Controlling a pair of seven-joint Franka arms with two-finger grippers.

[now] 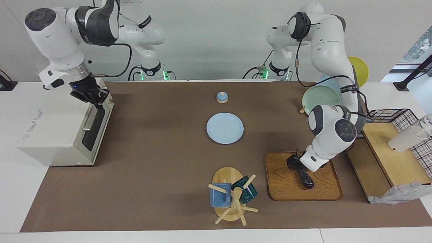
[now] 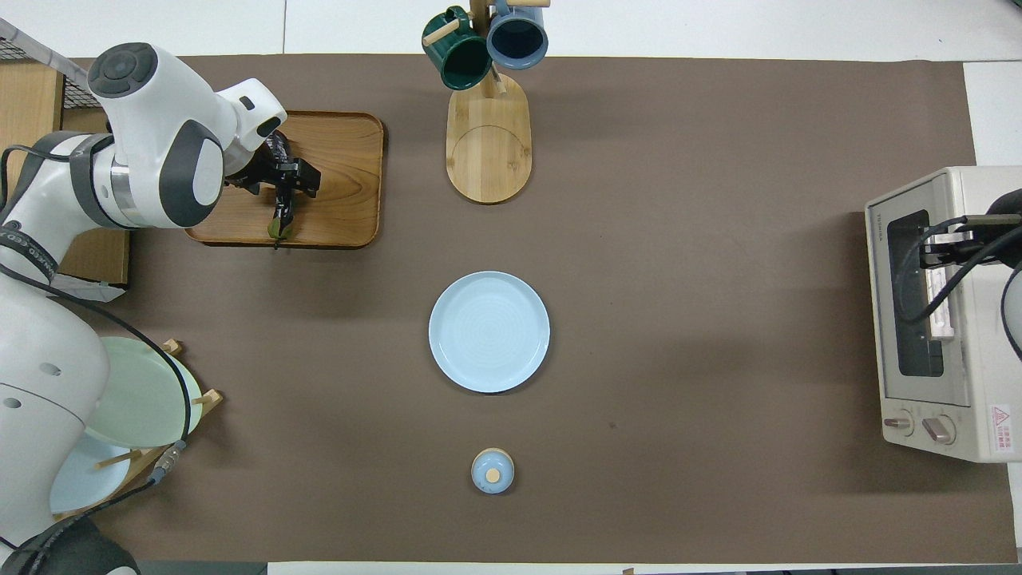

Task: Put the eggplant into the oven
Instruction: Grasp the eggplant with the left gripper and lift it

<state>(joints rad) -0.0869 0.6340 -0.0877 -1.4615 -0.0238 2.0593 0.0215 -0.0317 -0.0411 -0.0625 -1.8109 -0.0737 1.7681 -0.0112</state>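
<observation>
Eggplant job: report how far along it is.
Nothing is finished yet: the eggplant lies on the wooden tray and the oven door is closed. In hand: the left gripper, open, is down around the eggplant, and the right gripper is shut at the oven's handle. Left: open the door, lift the eggplant, carry it inside.

The left gripper (image 1: 293, 162) and its wrist cover the upper half of the eggplant (image 1: 306, 179), so contact there cannot be read. In the overhead view the oven (image 2: 942, 319) runs off the frame's edge. The right gripper (image 1: 98, 98) hides the far end of the oven's handle (image 1: 90, 118).
</observation>
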